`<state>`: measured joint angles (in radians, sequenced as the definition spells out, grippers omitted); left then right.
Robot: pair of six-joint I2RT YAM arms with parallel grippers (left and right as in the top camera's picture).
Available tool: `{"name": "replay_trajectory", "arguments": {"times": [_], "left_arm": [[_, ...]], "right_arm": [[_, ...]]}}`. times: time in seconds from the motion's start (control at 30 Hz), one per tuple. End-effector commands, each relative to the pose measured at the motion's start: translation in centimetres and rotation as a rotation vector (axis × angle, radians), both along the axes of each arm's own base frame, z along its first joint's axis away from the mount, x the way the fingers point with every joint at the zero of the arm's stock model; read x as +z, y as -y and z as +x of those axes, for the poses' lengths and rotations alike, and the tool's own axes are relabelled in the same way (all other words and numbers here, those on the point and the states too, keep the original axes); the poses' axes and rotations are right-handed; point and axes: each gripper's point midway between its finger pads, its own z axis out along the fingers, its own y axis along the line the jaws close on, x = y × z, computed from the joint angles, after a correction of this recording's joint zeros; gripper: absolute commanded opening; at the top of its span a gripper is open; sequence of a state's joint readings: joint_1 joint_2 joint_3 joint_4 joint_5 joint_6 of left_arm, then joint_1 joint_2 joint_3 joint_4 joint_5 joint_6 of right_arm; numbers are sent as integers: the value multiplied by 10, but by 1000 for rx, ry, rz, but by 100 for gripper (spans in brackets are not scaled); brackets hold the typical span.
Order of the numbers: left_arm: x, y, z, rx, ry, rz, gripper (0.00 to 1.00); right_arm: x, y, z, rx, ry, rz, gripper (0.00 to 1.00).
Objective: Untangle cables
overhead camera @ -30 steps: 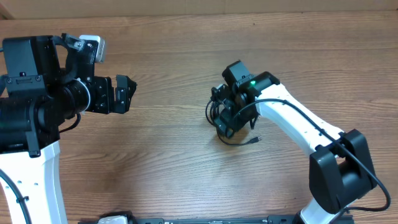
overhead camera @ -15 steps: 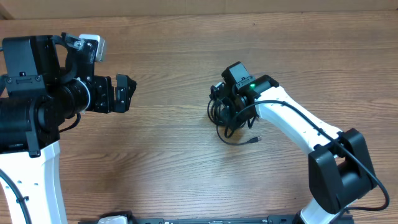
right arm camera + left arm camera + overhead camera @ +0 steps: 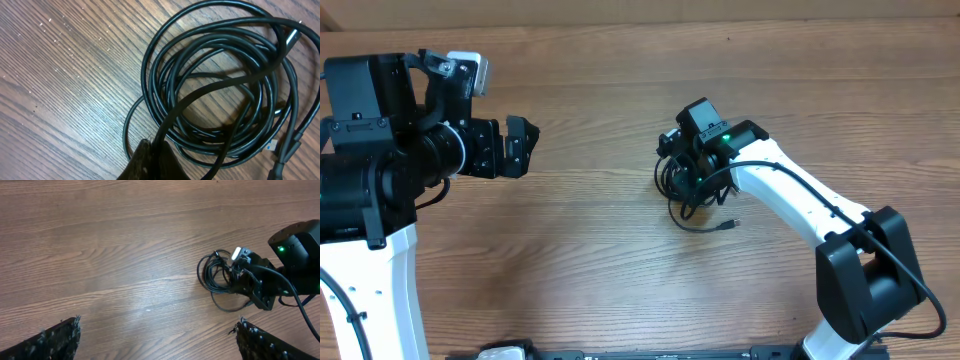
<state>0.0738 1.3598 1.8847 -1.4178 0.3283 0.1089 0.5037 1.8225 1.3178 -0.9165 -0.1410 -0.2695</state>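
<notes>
The cables lie as a knotted bundle of thin black loops on the wooden table, right of centre. One plug end trails out to the lower right. My right gripper hangs over the bundle. In the right wrist view its fingertips are shut on one black strand that rises out of the coils. My left gripper hovers far to the left, open, with nothing between its fingers. From the left wrist view the cables sit beside the right arm.
The right arm's white link reaches in from the lower right, with its own thicker black wire along it. The left arm's black body fills the left side. Bare wood lies between the two grippers.
My right gripper has shut on a strand of the cables and shifted slightly towards the far side. The left arm has barely moved.
</notes>
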Motion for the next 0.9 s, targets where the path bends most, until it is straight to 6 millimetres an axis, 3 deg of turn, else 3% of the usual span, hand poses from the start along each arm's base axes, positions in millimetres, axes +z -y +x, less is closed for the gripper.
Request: {"name": "replay_trajectory", "arguments": {"times": [0.0, 0.13, 0.37, 0.6, 0.73, 0.87], "left_arm": [[-2, 2, 2, -19, -2, 7, 100], [-2, 1, 6, -19, 8, 7, 99], [-3, 1, 11, -18, 5, 5, 100], [-13, 3, 11, -5, -51, -23, 100], [-26, 15, 13, -83, -102, -62, 100], [-44, 38, 14, -217, -189, -170, 100]], "right_arm": [[12, 0, 6, -57, 18, 12, 4], [44, 0, 18, -72, 58, 17, 4], [122, 0, 41, -102, 207, 67, 4], [180, -1, 42, -108, 335, 143, 4], [195, 4, 38, -114, 369, 151, 4], [194, 12, 38, -148, 373, 114, 4]]}}
